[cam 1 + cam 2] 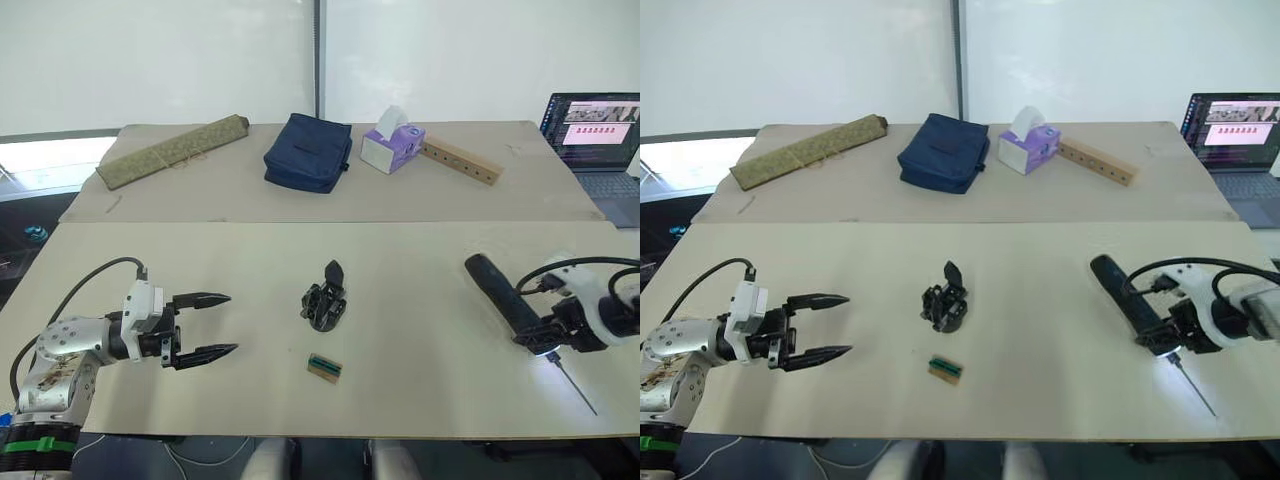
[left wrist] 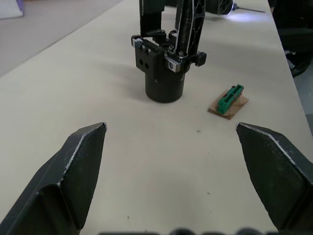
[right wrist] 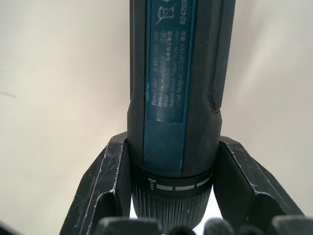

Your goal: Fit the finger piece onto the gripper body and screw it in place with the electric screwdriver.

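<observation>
The gripper body (image 1: 321,307), a small black blocky assembly, sits mid-table; the left wrist view has it (image 2: 163,68) straight ahead. The pointed black finger piece (image 1: 333,272) juts from its far end and touches it; I cannot tell whether it is fixed. My left gripper (image 1: 230,323) is open and empty, a hand's width left of the body. Over at the right, my right gripper (image 1: 542,338) is shut on the electric screwdriver (image 1: 498,290), low near its collar (image 3: 171,191). Its thin bit (image 1: 577,387) points toward the near table edge.
A small green-topped tan block (image 1: 324,367) lies just in front of the gripper body. Along the back table stand a rolled olive mat (image 1: 172,150), a navy bag (image 1: 308,152), a purple tissue box (image 1: 392,146) and a wooden strip (image 1: 460,161). A laptop (image 1: 600,140) is far right.
</observation>
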